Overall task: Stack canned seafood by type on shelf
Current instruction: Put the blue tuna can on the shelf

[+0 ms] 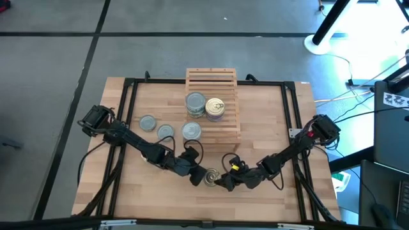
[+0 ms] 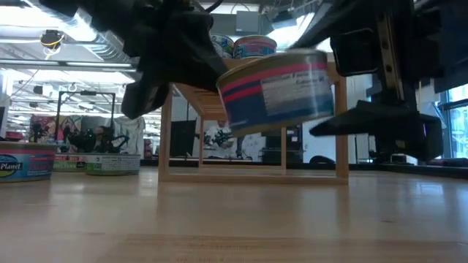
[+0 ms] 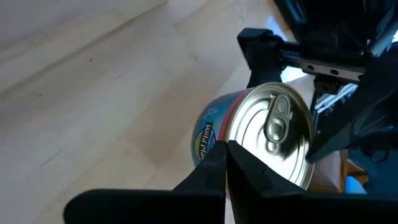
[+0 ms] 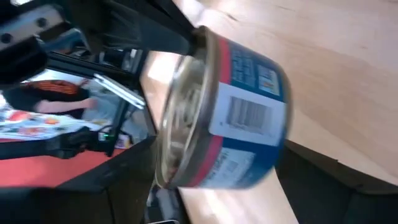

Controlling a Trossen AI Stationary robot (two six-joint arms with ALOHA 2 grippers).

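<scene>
A can [image 1: 211,177] with a shiny golden ring-pull top [image 3: 273,130] and a blue and red label [image 2: 274,88] hangs tilted above the table near its front edge. My right gripper [image 1: 217,181] is shut on it. My left gripper [image 3: 227,152] is shut, its tips at the top's rim. The slatted shelf [image 1: 213,83] stands at the far middle and bears two grey-topped cans [image 1: 195,103] and a golden-topped can [image 1: 215,107]. Three grey-topped cans [image 1: 165,131] stand on the table left of the shelf. My left gripper has its shut fingertips against the rim of the can's golden top [image 3: 231,134], coming slantwise from the table's left; I cannot tell whether they press on it. My right gripper holds the can across its width, one finger [image 3: 261,43] on one side wall and the other finger [image 3: 339,134] opposite. It comes slantwise from the table's right. The can is lifted clear of the table and tilted, its top toward the left arm.
The shelf stands on legs with open room beneath it [image 2: 241,146]. A black frame [image 1: 128,83] runs around the tabletop. Cables [image 1: 192,150] trail from the arms near the front edge. Bare wood lies right of the shelf [image 1: 268,121].
</scene>
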